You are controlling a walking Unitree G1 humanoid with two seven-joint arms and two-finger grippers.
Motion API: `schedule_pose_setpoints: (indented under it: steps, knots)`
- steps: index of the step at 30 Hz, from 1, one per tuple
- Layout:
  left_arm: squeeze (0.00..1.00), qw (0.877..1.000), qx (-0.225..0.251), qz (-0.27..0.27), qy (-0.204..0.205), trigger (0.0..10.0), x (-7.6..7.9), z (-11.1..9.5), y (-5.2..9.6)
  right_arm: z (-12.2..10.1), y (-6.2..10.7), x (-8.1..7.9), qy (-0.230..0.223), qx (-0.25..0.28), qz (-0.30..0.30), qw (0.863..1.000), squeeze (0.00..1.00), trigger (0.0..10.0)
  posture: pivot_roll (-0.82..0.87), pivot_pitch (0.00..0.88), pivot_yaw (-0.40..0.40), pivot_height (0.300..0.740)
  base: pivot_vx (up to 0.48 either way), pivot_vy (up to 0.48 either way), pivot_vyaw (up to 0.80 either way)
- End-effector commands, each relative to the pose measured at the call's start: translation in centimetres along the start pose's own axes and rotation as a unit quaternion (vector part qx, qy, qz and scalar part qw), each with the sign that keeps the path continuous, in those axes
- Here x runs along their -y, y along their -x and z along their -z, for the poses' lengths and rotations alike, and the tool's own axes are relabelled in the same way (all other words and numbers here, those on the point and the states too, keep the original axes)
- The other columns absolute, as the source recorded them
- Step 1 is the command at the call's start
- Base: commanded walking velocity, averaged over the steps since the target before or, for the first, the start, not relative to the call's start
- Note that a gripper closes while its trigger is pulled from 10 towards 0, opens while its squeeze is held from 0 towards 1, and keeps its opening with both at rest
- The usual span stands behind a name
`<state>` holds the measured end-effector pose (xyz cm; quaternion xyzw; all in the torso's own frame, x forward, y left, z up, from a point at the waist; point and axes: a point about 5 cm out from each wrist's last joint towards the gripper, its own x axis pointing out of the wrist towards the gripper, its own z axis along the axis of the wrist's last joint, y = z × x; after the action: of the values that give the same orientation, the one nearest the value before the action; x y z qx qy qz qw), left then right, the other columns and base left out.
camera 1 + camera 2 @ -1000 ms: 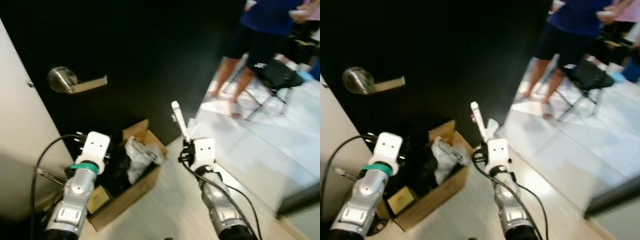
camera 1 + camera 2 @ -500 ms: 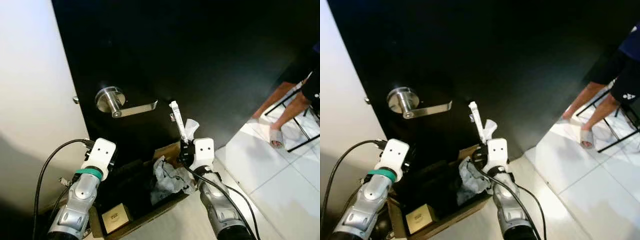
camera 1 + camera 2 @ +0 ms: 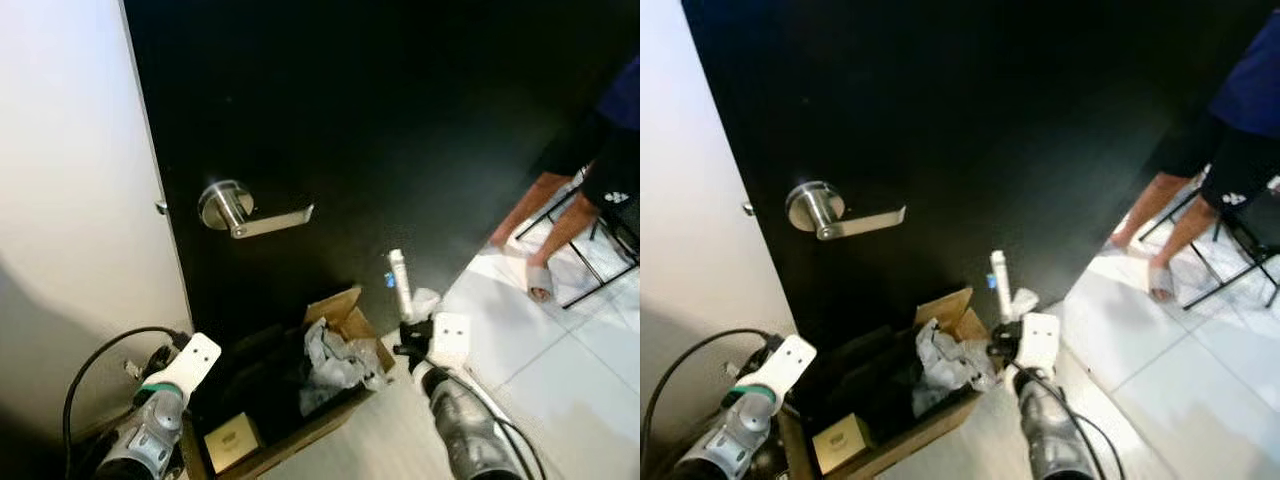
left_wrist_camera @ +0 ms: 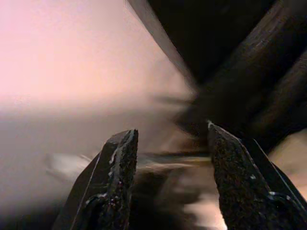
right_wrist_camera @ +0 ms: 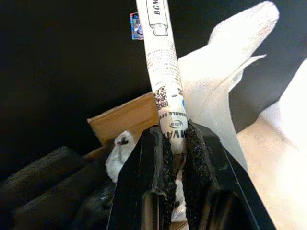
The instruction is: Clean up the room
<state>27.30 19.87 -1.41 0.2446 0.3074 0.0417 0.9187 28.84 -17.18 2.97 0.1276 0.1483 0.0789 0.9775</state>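
A black door (image 3: 380,120) with one silver lever handle (image 3: 245,210) fills the background, a pale wall (image 3: 70,180) beside it on the robot's left and white floor tiles (image 3: 560,350) on its right. At the door's foot sits one open cardboard box (image 3: 340,310) on the floor.

One white disposable vape (image 5: 163,72) is the thing in hand: a slim white tube with black print, a small QR code and a blue spot on its label. It stands nearly upright, clamped at its lower end between the two black fingers of the right gripper (image 5: 175,139), together with one crumpled white tissue (image 5: 225,62) that fans out beside it. In the head views the vape (image 3: 400,282) is held just beside the box's right edge, in front of the door, with the right arm reaching forward and up from the lower edge.

Inside the box lie one wad of crumpled white-grey paper (image 3: 335,360), dark bulky material (image 3: 250,370) and one small tan carton (image 3: 230,440) near the front corner.

The left gripper (image 4: 168,158) is low at the box's left side, arm bent, its two fingers spread apart with nothing between them; its wrist view is blurred.

One person's bare legs (image 3: 550,215) in sandals stand on the tiles at the far right, next to a black chair frame (image 3: 610,265).
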Motion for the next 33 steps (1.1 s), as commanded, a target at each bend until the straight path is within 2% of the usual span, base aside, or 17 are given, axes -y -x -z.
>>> schedule_pose_setpoints:
  steps: [1,2,4,5,7,10,14,16,18,19,21,24,25,26,28,29,33]
  knots:
    - [0.0,0.999,-0.001,0.014,0.04,10.0,0.2,-0.2,-0.1,0.6,0.2,-0.4,-0.019,-0.017,-0.03,0.999,0.0,10.0,0.03,0.032,-0.049,0.74,0.0,0.0,0.0]
    - [0.0,0.996,0.009,0.042,0.076,10.0,0.7,-0.7,-0.1,1.1,0.6,-0.5,-0.021,-0.035,-0.063,0.997,0.0,10.0,0.01,0.034,-0.051,0.74,0.0,0.0,0.0]
    - [0.0,0.987,0.052,0.119,0.097,10.0,2.1,-1.9,0.2,3.0,2.8,0.0,0.026,-0.086,-0.129,0.988,0.0,10.0,0.01,0.038,-0.054,0.74,0.0,0.0,0.0]
    - [0.0,0.987,0.052,0.119,0.097,10.0,2.1,-1.9,0.2,3.0,2.8,0.0,0.026,-0.086,-0.129,0.988,0.0,10.0,0.01,0.038,-0.054,0.74,0.0,0.0,0.0]
    - [0.0,0.982,0.073,0.147,0.098,10.0,2.8,-2.3,0.4,5.3,5.1,1.5,0.035,-0.138,-0.139,0.98,0.0,10.0,0.01,0.043,-0.054,0.74,0.0,0.0,0.0]
    - [0.0,0.982,0.074,0.124,0.125,10.0,2.5,-2.1,0.4,8.8,7.8,5.0,0.089,-0.22,-0.066,0.969,0.0,10.0,0.0,0.051,-0.038,0.74,0.0,0.0,0.0]
    - [0.0,0.981,0.073,0.113,0.14,10.0,2.4,-1.8,0.5,9.2,7.9,6.2,0.103,-0.24,-0.016,0.965,0.0,10.0,-0.01,0.057,-0.021,0.74,0.0,0.0,0.0]
    - [0.0,0.981,0.075,0.107,0.146,10.0,2.1,-1.8,0.5,8.4,6.8,6.2,0.096,-0.226,-0.001,0.969,0.0,10.0,-0.02,0.068,0.003,0.74,0.0,0.0,0.0]
    - [0.0,0.98,0.081,0.097,0.151,10.0,1.7,-1.8,0.5,6.5,4.4,5.4,0.075,-0.188,0.006,0.979,0.0,10.0,-0.02,0.069,0.007,0.74,0.0,0.0,0.0]
    - [0.0,0.98,0.081,0.097,0.151,10.0,1.7,-1.8,0.5,6.5,4.4,5.4,0.075,-0.188,0.006,0.979,0.0,10.0,-0.02,0.069,0.007,0.74,0.0,0.0,0.0]
    - [0.0,0.981,0.091,0.082,0.153,10.0,1.0,-2.1,0.3,3.9,1.9,4.5,0.05,-0.14,0.021,0.989,0.0,10.0,-0.01,0.073,0.01,0.74,0.0,0.0,0.0]
    - [0.0,0.979,0.097,0.075,0.161,10.0,0.5,-2.5,0.2,2.6,0.6,3.8,0.026,-0.116,0.026,0.993,0.0,10.0,0.0,0.075,0.011,0.74,0.0,0.0,0.0]
    - [0.0,0.975,0.109,0.059,0.183,10.0,-0.5,-3.1,0.1,0.8,-1.9,1.0,-0.01,-0.091,-0.013,0.996,0.0,10.0,0.02,0.08,0.009,0.74,0.0,0.0,0.0]
    - [0.0,0.975,0.109,0.059,0.183,10.0,-0.5,-3.1,0.1,0.8,-1.9,1.0,-0.01,-0.091,-0.013,0.996,0.0,10.0,0.02,0.08,0.009,0.74,0.0,0.0,0.0]
    - [0.0,0.973,0.117,0.049,0.195,10.0,-1.2,-3.2,0.1,0.2,-3.3,-2.3,-0.009,-0.091,-0.081,0.992,0.0,10.0,0.04,0.09,-0.001,0.74,0.0,0.0,0.0]
    - [0.0,0.973,0.117,0.049,0.195,10.0,-1.2,-3.2,0.1,0.2,-3.3,-2.3,-0.009,-0.091,-0.081,0.992,0.0,10.0,0.04,0.09,-0.001,0.74,0.0,0.0,0.0]
    - [0.0,0.971,0.121,0.034,0.201,10.0,-2.0,-2.6,0.5,0.7,-4.0,-6.1,0.012,-0.108,-0.169,0.98,0.0,10.0,0.08,0.104,-0.019,0.74,0.0,0.0,0.0]
